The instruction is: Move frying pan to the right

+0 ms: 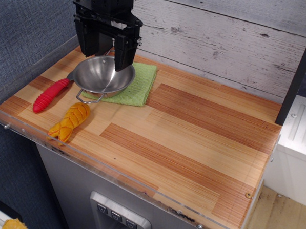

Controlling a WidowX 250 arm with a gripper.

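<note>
Observation.image: shiny round stainless-steel frying pan [103, 76] at the wooden tabletop's [193, 132] back-left, partly on a green cloth [139, 85], black gripper [104, 54] above its rim, jaws wide, holding nothing.

The robot's body is all black. The gripper [106, 55] has a boxy upper block with flat plates and sharp edges, and a horizontal bar runs across its front. Two thick, long jaws hang from it, both matte black, the right one wider and slightly tapered at its end. Between them small metallic parts and a light-coloured spot are visible. A thin dark cable curls at the top right of the block.
</note>
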